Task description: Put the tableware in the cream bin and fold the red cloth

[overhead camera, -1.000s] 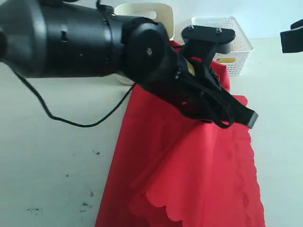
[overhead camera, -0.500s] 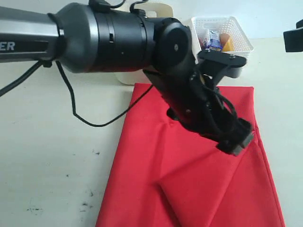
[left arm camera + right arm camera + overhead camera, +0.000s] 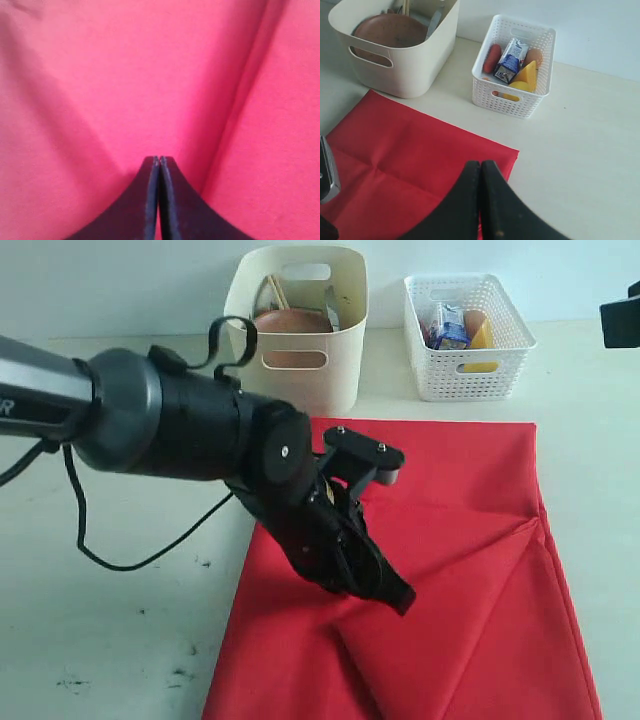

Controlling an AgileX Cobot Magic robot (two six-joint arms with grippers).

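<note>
Smoothing the diagonal flap is looking like the step in hand. The left fingers (image 3: 392, 590) are hanging closed, right at the red cloth (image 3: 470, 570), which is lying near right on the surface (image 3: 120, 640). Sweeping along the crease is looking wisest. The right fingers (image 3: 470, 200), also closed, are hovering far right. The cream bin (image 3: 295, 390) is holding the brown plate (image 3: 290, 325). The white basket (image 3: 470, 380) and a trailing cable (image 3: 150, 560) are sitting clear.

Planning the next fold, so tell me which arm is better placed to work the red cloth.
Left, probably. The left gripper sits low over the red cloth beside the diagonal crease; the right gripper hangs well above the cloth's corner.
</note>
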